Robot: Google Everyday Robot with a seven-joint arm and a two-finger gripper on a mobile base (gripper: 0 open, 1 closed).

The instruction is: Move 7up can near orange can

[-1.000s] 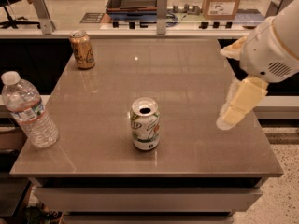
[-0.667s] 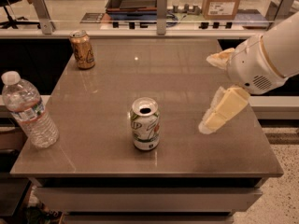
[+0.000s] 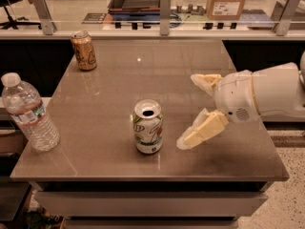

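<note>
Since a second ago your cream two-finger tool (image 3: 188,111) has swung left to centre-right, fingers spread wide. On the grey-brown bench (image 3: 109,94) you have a clear plastic water bottle (image 3: 29,114) far left, the golden-orange soda can (image 3: 84,50) upper left, and the white-and-green 7up can (image 3: 148,127) upright at centre, just left of the tool, not touching it.

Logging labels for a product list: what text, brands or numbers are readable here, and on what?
"up", green, partly legible: white can.
Orange can: markings too blurred.
Water bottle label: too blurred.
Cardboard box label: too blurred.
Hand, open, right of the white can: no text.
</note>
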